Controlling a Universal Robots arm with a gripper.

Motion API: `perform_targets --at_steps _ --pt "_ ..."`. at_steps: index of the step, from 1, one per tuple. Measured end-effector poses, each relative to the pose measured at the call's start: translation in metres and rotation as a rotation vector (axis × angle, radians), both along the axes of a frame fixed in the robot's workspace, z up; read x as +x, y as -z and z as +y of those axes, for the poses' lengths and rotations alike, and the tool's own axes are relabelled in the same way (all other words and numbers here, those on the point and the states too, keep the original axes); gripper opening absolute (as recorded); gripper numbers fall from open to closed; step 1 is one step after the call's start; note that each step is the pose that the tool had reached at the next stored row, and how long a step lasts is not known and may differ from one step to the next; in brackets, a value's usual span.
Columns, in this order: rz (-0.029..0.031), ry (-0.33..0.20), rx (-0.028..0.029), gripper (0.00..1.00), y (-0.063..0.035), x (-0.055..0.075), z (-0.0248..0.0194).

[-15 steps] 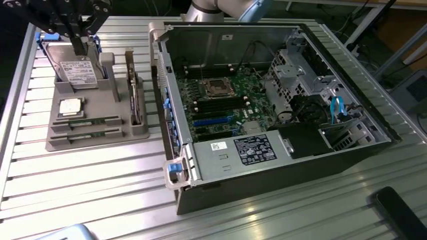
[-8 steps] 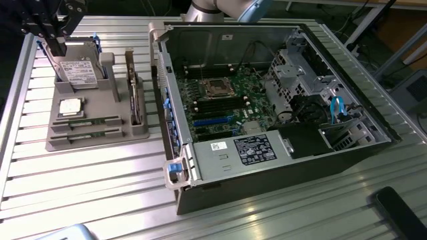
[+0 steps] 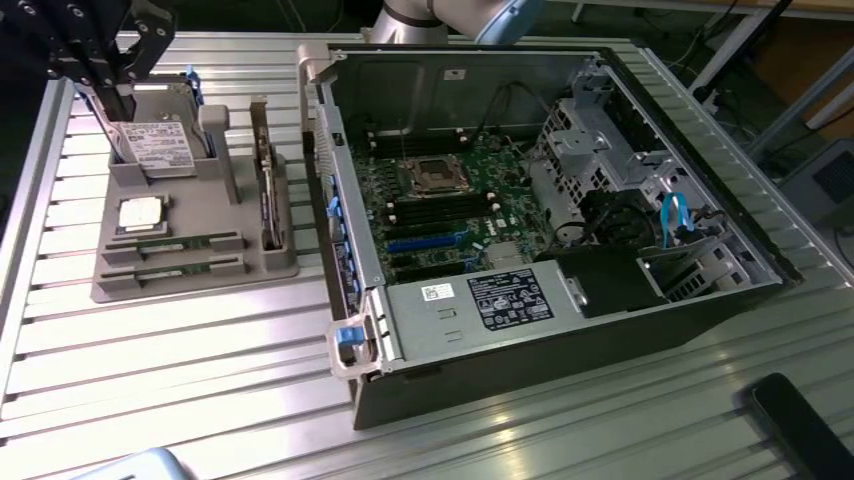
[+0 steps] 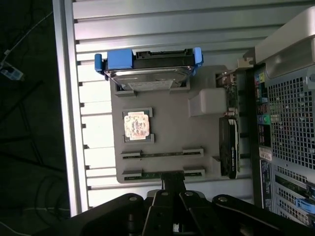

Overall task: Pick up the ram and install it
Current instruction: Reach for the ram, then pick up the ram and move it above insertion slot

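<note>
A: Closest to the wrist camera is the gripper (image 4: 173, 181) itself. It's a black linkage with the tips pressed together into one dark block. Clenched, and I can't see anything in it.

B: Sitting over what?

A: The grey tray (image 4: 167, 113). The tips line up on the near ram stick (image 4: 145, 174) and their block covers the middle of it. Touching or hovering, can't tell.

B: And the second stick?

A: The far ram stick (image 4: 162, 154) runs parallel, just beyond the first one, in its own slot. Both are seated in the tray.

B: Rest of the tray?

A: Going outward from the gripper, the processor (image 4: 136, 125) sits in a square pocket past the ram. Beyond that, the hard drive (image 4: 147, 73) stands in a blue bracket at the tray's far end. An expansion card (image 4: 229, 147) stands on edge off to one side of the gripper, along the tray edge that faces the computer case (image 4: 290, 123).

B: Does the exterior view agree?

A: Yes. There the gripper (image 3: 110, 85) shows as dark bars in front of the hard drive (image 3: 158, 145). The sticks (image 3: 174, 243) (image 3: 171, 268) lie side by side at the other end of the tray (image 3: 200, 215), with the processor (image 3: 143, 215) between them and the drive.

B: And the case?

A: It's on its side on the slatted metal table (image 3: 160, 350), lid off, motherboard (image 3: 454, 215) exposed. It's past the card (image 3: 274, 200), well apart from the gripper.
</note>
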State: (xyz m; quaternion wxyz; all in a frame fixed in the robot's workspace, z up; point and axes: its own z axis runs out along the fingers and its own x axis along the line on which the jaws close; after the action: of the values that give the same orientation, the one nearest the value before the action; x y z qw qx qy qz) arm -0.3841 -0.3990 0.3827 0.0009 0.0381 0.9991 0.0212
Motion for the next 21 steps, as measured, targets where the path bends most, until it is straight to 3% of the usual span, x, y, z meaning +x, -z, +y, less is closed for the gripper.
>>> perform_targets --at_steps 8,21 --pt "0.0000 0.000 -0.0003 0.10 0.0225 -0.002 0.0000" --pt "0.0000 0.000 -0.0003 0.10 0.0228 -0.002 0.0000"
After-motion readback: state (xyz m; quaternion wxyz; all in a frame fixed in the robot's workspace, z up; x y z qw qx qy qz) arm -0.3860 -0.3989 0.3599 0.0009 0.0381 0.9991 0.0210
